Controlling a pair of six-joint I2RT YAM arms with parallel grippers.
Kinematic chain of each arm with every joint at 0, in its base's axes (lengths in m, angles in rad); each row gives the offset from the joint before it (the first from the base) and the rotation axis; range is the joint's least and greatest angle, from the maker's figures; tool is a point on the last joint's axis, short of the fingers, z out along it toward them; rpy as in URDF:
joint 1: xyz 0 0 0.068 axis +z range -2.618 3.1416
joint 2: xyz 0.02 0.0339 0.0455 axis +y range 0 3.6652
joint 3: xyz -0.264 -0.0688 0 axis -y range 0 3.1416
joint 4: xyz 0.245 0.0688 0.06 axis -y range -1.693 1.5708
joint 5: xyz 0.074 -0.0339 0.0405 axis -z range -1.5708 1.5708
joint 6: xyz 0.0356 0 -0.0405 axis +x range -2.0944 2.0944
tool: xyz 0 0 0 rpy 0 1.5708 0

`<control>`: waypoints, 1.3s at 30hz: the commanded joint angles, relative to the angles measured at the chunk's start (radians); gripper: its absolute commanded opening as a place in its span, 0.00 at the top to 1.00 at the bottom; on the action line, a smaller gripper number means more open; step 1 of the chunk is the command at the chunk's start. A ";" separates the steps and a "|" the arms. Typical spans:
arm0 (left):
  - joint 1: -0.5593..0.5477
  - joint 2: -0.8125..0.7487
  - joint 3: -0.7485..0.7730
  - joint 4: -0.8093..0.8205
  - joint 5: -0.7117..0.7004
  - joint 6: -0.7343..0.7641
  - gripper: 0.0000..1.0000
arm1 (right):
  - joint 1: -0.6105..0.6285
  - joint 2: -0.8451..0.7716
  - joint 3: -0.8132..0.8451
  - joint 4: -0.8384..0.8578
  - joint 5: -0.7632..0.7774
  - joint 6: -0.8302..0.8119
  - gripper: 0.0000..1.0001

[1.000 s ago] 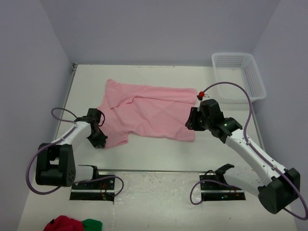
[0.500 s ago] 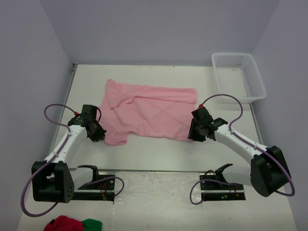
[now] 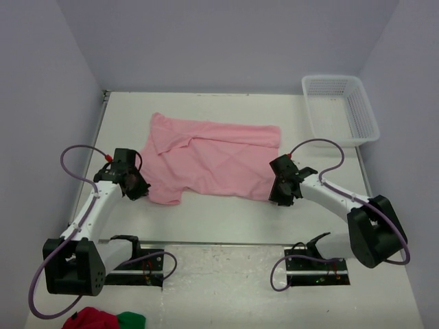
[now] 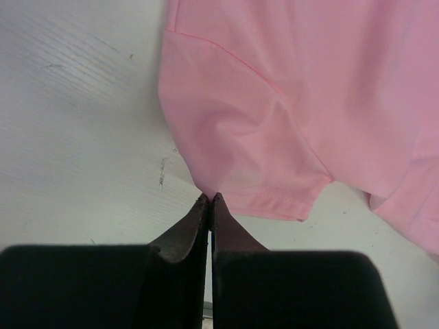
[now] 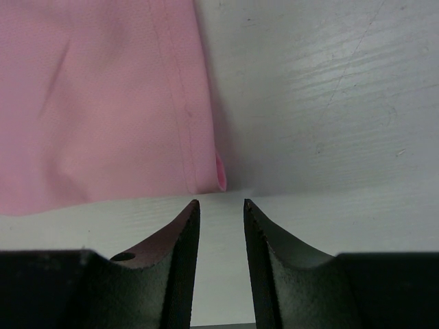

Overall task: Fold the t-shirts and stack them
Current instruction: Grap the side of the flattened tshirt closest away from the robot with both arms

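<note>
A white table stood between plain lilac walls. The left gripper, jaws together, touched a sleeve corner of the one pink t-shirt, which was spread mid-table. The right gripper, jaws apart, sat just off the shirt's hem. One white basket occupied the far right corner.

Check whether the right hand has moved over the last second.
Yes. From above, the right hand has slid toward the near edge, away from the white basket, to the near right corner of the pink t-shirt.
</note>
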 commanded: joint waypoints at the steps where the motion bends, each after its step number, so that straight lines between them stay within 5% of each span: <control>1: 0.008 -0.032 0.009 0.025 -0.005 0.048 1.00 | -0.005 0.031 0.012 -0.013 0.056 0.042 0.66; 9: 0.008 -0.036 0.013 0.036 0.013 0.072 1.00 | -0.009 0.094 0.072 -0.022 0.068 0.031 0.66; 19: 0.010 -0.029 0.004 0.044 0.027 0.078 1.00 | -0.008 -0.047 0.063 -0.059 0.071 0.017 0.61; 39: 0.014 -0.033 -0.001 0.048 0.028 0.081 1.00 | -0.034 0.111 0.110 -0.005 0.071 -0.010 0.62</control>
